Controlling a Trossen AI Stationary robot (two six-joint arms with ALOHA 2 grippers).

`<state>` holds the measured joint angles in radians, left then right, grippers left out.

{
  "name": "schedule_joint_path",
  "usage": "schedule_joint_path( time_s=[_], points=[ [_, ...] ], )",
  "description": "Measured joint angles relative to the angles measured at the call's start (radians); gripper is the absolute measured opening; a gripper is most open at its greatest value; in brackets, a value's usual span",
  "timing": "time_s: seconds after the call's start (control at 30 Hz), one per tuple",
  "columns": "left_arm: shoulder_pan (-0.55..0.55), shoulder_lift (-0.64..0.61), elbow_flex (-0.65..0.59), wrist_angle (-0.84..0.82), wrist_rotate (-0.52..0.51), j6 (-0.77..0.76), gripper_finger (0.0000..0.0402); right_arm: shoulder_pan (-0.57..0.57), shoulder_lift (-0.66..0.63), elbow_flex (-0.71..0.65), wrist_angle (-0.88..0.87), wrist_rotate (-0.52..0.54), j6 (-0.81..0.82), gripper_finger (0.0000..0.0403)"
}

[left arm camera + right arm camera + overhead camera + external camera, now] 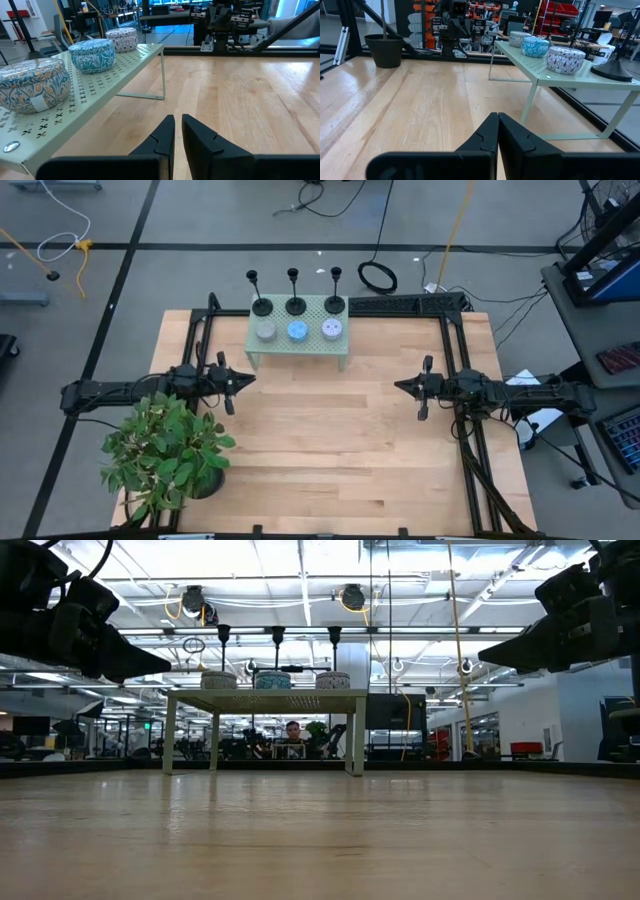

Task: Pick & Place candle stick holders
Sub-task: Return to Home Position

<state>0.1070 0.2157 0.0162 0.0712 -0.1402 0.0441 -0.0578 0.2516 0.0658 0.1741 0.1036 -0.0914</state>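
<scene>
Three black candle stick holders (262, 307) (296, 305) (335, 304) stand upright on their disc bases in the far row of a pale green perforated stand (300, 348). Their cups show in the low view (278, 634), and one base shows in the right wrist view (612, 71). My left gripper (246, 380) hovers shut and empty to the near left of the stand. My right gripper (400, 385) hovers shut and empty to the stand's right. Both point toward the table's middle.
Three patterned round tins (266, 331) (298, 331) (331, 330) sit on the stand's near row, in front of the holders. A potted plant (165, 450) stands at the table's near left corner. Bare wooden table top (330, 450) lies between and in front of the arms.
</scene>
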Motion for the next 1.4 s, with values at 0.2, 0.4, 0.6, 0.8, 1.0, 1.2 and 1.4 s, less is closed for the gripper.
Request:
schedule_joint_path(
  time_s=[0.2, 0.4, 0.6, 0.8, 1.0, 1.2, 1.4],
  points=[
    [0.000, 0.000, 0.000, 0.000, 0.000, 0.000, 0.0042, 0.000, 0.000, 0.000, 0.000, 0.000, 0.000, 0.0004],
    [0.000, 0.000, 0.000, 0.000, 0.000, 0.000, 0.0042, 0.000, 0.000, 0.000, 0.000, 0.000, 0.000, 0.0004],
    [0.000, 0.000, 0.000, 0.000, 0.000, 0.000, 0.0042, 0.000, 0.000, 0.000, 0.000, 0.000, 0.000, 0.0004],
    [0.000, 0.000, 0.000, 0.000, 0.000, 0.000, 0.0042, 0.000, 0.000, 0.000, 0.000, 0.000, 0.000, 0.0004],
    [0.000, 0.000, 0.000, 0.000, 0.000, 0.000, 0.0042, 0.000, 0.000, 0.000, 0.000, 0.000, 0.000, 0.0004],
    [0.000, 0.000, 0.000, 0.000, 0.000, 0.000, 0.0042, 0.000, 0.000, 0.000, 0.000, 0.000, 0.000, 0.0004],
    [0.000, 0.000, 0.000, 0.000, 0.000, 0.000, 0.0042, 0.000, 0.000, 0.000, 0.000, 0.000, 0.000, 0.0004]
  ],
)
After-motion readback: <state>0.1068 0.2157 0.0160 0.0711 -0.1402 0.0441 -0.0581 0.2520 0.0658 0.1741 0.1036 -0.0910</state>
